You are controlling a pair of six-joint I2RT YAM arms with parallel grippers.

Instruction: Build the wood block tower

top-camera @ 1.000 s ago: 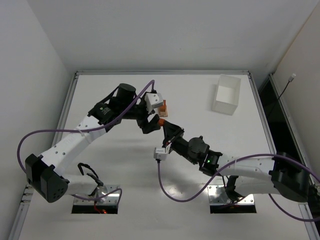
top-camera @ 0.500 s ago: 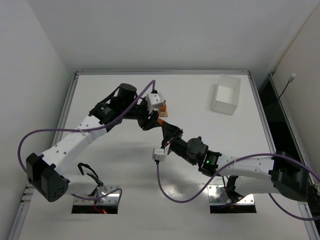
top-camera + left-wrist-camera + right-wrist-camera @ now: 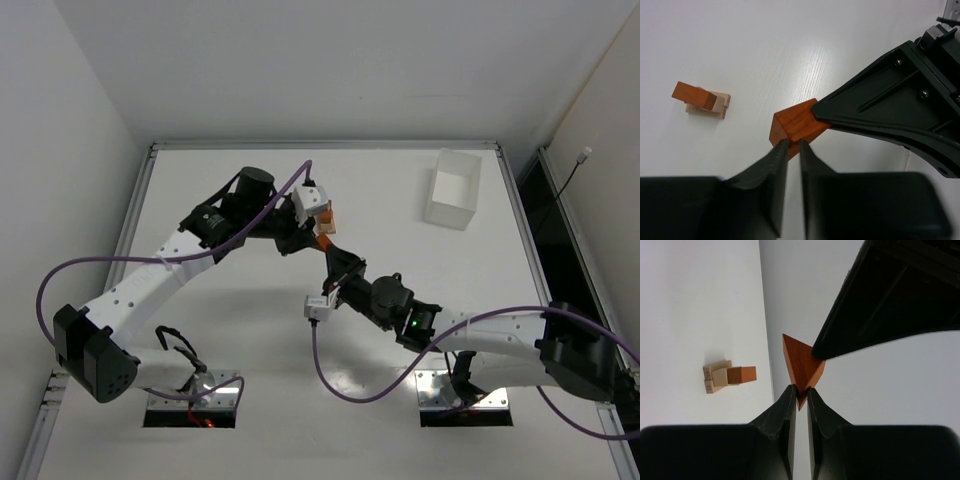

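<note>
The wood block tower (image 3: 328,212) is a low stack of tan pieces with a reddish-brown block on top. It stands on the table just beyond both grippers, and also shows in the left wrist view (image 3: 702,100) and the right wrist view (image 3: 727,376). A reddish-brown triangular wedge (image 3: 322,243) hangs in the air between the grippers. My left gripper (image 3: 790,145) is nearly shut at one corner of the wedge (image 3: 797,125). My right gripper (image 3: 801,390) is shut on the opposite tip of the wedge (image 3: 801,365). The two grippers meet nose to nose.
A white rectangular tray (image 3: 452,188) stands at the back right. A raised frame (image 3: 320,146) runs round the table, and the walls are close on the left and right. Purple cables loop from both arms.
Both grippers and the wedge have hardly moved. The left gripper has closed most of the way at the wedge. The tower has not moved.
</note>
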